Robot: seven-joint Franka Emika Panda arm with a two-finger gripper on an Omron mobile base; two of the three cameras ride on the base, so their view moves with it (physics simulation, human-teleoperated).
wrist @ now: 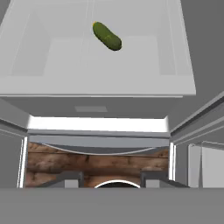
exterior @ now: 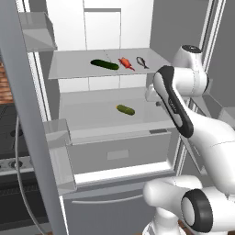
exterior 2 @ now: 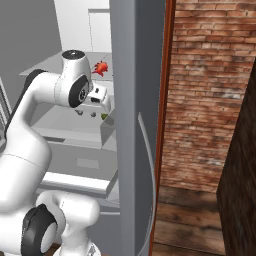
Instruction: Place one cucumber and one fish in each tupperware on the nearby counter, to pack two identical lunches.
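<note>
Looking into the open fridge (exterior: 110,23), left to right:

- Door bins (exterior: 57,137): far left of the claw (exterior 2: 86,113), about level with it.
- Upper shelf (exterior: 73,64): above the claw and to its left. It carries three items in a row: dark cucumber (exterior: 104,64), then red fish (exterior: 125,63), then grey fish (exterior: 142,62). The grey fish is the closest of the three to the claw, and all three are well apart from it. None of them touch each other.
- Lower shelf (exterior: 87,108): lighter cucumber (exterior: 125,109) lies alone, flat and angled, below the claw and left of it in the left base view. In the hand view it sits well ahead of the fingertips (wrist: 72,178), slightly left of the midline, with no contact.
- Drawer front (exterior: 117,153): below the lower shelf, lower than the claw.
- Claw: hangs in front of the lower shelf, near its middle, pointing down. The jaws are apart and there is nothing between them, so it is empty. In the left base view the forearm blocks most of it; the right base view shows both tips with a gap between them.
- Brick wall (exterior 2: 210,100): right of the claw, past the fridge's side panel.
</note>
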